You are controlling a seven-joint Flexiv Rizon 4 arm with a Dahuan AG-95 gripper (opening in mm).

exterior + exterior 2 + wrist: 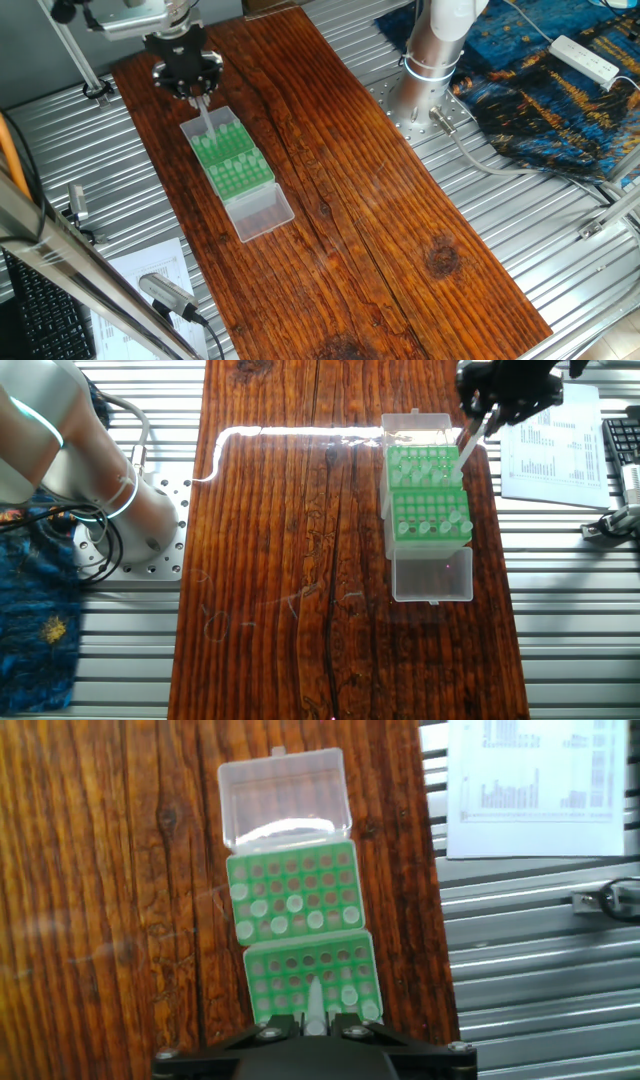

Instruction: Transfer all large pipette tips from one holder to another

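Hand view: one pipette tip (314, 1005) is held clamped between the jaws of the gripper (314, 1028), above the near green rack (330, 952).
Further large pipette tips (287, 913) are seated in the far green rack (340, 858), a few more (351, 997) in the near one. An open clear lid (287, 795) is seen beyond the racks, all on the wooden board (100, 870); printed paper (535, 785) lies beside it.

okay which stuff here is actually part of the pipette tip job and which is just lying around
Job: large pipette tips, two green racks, gripper holding one tip.

Lying about: printed sheet, power strip, blue cloth.
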